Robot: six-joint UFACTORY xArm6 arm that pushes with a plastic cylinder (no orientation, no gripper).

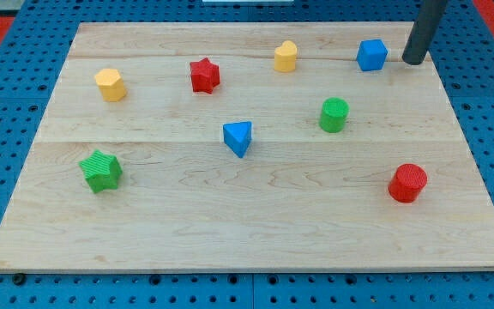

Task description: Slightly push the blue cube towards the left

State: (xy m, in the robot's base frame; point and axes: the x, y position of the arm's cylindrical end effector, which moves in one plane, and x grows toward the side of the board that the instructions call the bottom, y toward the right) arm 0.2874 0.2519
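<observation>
The blue cube (371,54) sits near the view's top right on the wooden board (247,215). My tip (412,62) rests on the board just to the right of the blue cube, with a small gap between them. The dark rod rises from the tip toward the view's top right.
A yellow block (286,57) lies left of the blue cube, then a red star (204,75) and a yellow cylinder (110,84). A green cylinder (334,114), a blue triangle (238,137), a green star (101,170) and a red cylinder (408,183) lie lower down.
</observation>
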